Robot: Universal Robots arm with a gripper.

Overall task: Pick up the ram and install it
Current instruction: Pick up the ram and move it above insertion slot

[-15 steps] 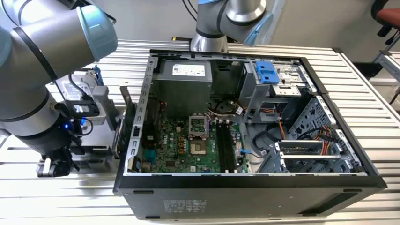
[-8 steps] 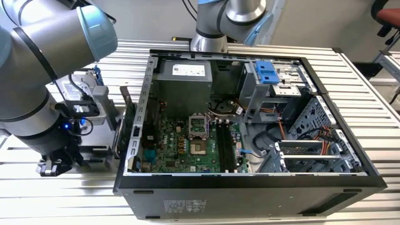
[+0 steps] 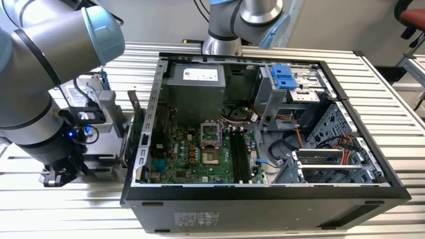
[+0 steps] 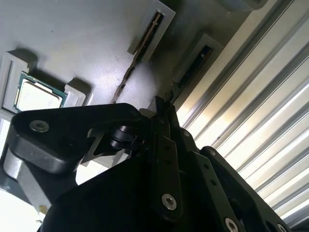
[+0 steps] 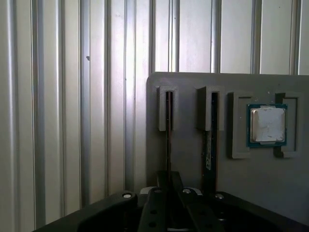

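At the computer case's (image 3: 265, 201) nine o'clock in the exterior view, the fingers (image 5: 175, 187) are pinching the ram (image 5: 169, 130), which is standing on edge in the grey holder (image 5: 188, 150).

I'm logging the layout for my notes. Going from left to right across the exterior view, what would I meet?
gripper → processor socket → memory slots → blue drive caddy → red chair

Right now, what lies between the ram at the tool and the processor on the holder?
In the first wrist view, a second ram stick, on edge in its own slot, stands between the ram at the tool and the processor.
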